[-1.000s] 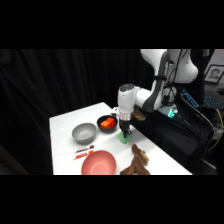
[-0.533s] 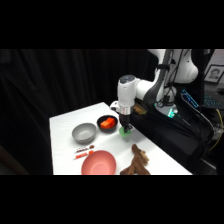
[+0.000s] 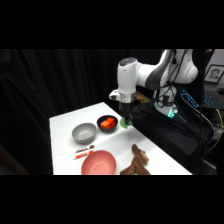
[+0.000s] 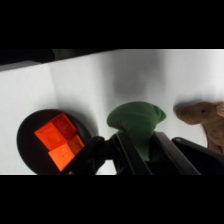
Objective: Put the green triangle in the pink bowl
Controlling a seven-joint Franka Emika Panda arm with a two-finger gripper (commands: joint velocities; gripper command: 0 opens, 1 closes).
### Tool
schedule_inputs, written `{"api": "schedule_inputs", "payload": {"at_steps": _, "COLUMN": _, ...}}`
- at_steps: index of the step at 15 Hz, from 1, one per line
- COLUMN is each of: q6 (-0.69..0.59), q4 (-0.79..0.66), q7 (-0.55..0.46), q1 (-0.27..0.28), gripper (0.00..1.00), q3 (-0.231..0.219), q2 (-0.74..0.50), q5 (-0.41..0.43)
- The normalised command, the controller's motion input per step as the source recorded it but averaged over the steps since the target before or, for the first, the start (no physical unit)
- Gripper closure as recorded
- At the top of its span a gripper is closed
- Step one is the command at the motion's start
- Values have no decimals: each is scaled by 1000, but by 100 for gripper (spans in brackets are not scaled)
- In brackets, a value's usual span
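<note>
Above the table [image 3: 65, 125], your gripper [image 3: 125, 121] holds the green triangle [image 4: 136, 120] clamped, black bowl [image 4: 30, 131] at its 9 o'clock; you can read no labels.

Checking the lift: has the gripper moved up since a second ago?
Yes. The gripper, shut on the green triangle, has risen; it was lower beside the black bowl.

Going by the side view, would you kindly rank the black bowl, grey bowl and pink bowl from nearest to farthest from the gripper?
Measured from the gripper:
1. Black bowl, just beside it, holding orange pieces.
2. Grey bowl, farther along the table.
3. Pink bowl, at the near edge.
</note>
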Motion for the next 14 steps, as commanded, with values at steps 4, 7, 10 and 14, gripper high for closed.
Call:
{"api": "schedule_inputs", "payload": {"at_steps": 4, "q6": -345, "q4": 75, "q7": -167, "q1": -139, "gripper": 93, "q3": 144, "q2": -323, "q5": 136}}
{"api": "schedule_inputs", "payload": {"at_steps": 7, "q6": -349, "q4": 194, "q7": -151, "q1": -100, "gripper": 93, "q3": 138, "q2": -195, "q5": 147}}
{"api": "schedule_inputs", "payload": {"at_steps": 10, "q6": -296, "q4": 293, "q7": -134, "q1": -87, "gripper": 93, "q3": 127, "q2": -29, "q5": 137}}
{"api": "schedule_inputs", "payload": {"at_steps": 14, "q6": -243, "q4": 369, "q7": -93, "q1": -63, "gripper": 93, "q3": 126, "q2": 111, "q5": 122}}
